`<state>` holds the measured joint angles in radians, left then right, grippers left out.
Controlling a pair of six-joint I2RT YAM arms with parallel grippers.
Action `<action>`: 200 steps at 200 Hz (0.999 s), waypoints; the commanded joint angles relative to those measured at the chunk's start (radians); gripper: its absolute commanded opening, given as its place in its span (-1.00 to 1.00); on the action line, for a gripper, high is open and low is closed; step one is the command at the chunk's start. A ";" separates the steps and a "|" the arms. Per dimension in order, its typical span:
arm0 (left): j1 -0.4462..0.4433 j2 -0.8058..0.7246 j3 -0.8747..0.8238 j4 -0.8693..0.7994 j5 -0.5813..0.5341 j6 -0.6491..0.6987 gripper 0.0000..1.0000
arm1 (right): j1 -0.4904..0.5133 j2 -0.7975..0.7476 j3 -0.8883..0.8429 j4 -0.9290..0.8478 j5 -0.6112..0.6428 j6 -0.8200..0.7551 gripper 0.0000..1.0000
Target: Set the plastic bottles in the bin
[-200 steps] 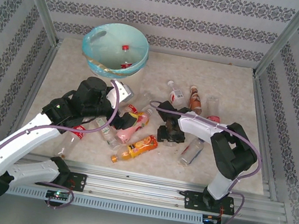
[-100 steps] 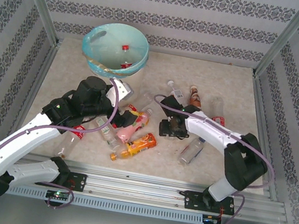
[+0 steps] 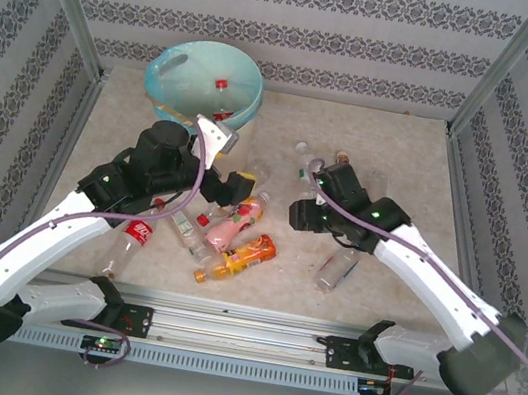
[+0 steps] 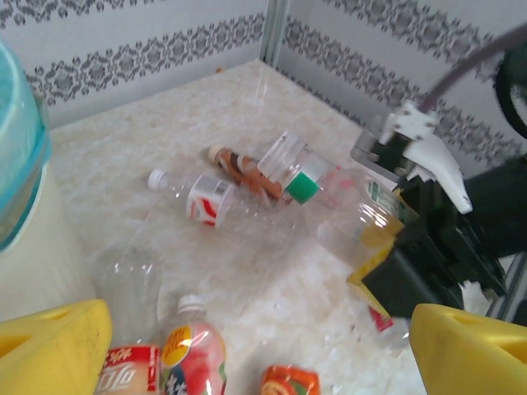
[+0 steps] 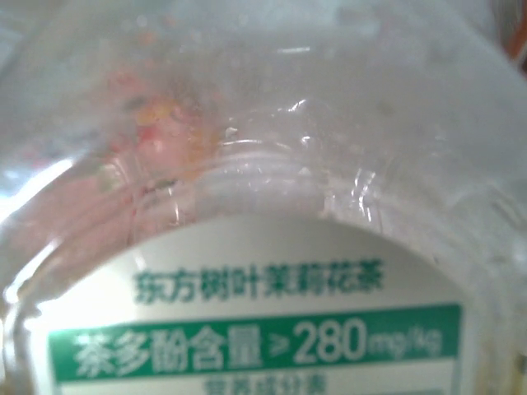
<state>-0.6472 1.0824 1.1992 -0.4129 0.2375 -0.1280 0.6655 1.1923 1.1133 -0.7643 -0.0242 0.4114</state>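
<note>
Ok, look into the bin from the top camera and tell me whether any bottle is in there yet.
Yes, a clear bottle with red on it lies inside the bin, on the blue-green liner.

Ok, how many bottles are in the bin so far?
1 visible: a red-capped bottle near the middle of the bin. Others may lie hidden deeper inside.
</note>
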 commanded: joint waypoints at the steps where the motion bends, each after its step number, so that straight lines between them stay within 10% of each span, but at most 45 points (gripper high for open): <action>1: -0.009 0.026 0.075 0.081 0.051 -0.075 0.86 | 0.003 -0.086 0.017 0.111 -0.158 -0.108 -0.12; 59: -0.009 0.104 0.175 0.221 0.237 -0.156 0.81 | 0.003 -0.213 -0.025 0.370 -0.439 -0.175 -0.09; 200: 0.024 0.148 0.164 0.628 0.674 -0.460 0.33 | 0.018 -0.232 0.027 0.452 -0.677 -0.180 -0.10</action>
<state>-0.6243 1.2308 1.3800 0.0895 0.8097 -0.5240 0.6666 0.9638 1.1152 -0.3466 -0.6697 0.2287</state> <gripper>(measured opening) 0.674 0.600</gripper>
